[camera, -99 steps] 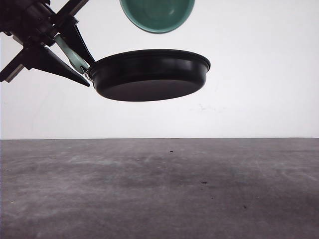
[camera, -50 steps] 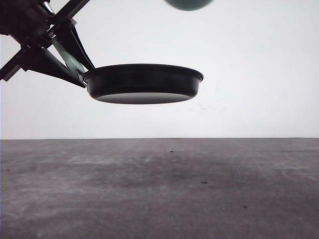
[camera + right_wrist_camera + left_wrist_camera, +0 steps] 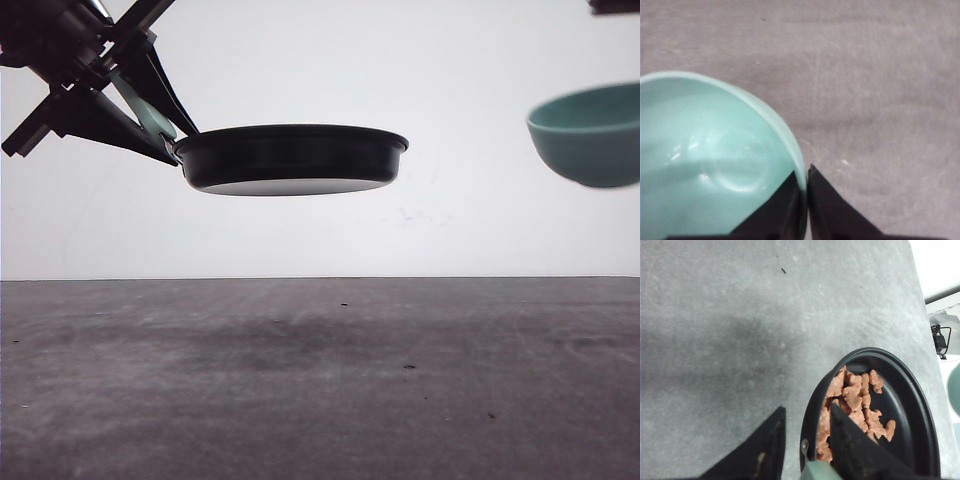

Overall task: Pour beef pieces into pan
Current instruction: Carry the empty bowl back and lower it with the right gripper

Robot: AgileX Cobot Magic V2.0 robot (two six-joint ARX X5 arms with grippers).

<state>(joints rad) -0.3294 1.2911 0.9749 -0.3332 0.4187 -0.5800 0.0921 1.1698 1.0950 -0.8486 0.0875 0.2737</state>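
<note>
Aloft over the grey table (image 3: 320, 380), shallow black pan (image 3: 292, 158) holding reddish-brown beef pieces (image 3: 852, 405), mint handle clamped by left gripper (image 3: 160, 125); at three o'clock, teal bowl (image 3: 590, 132) pinched at the rim by right gripper (image 3: 804, 192).

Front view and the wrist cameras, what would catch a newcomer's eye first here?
The black pan hangs in the air above the grey table, gripped by its mint handle in the left gripper. The left wrist view shows reddish-brown beef pieces piled inside it. Off to the right, the right gripper pinches the rim of an empty teal bowl, also in the air.
</note>
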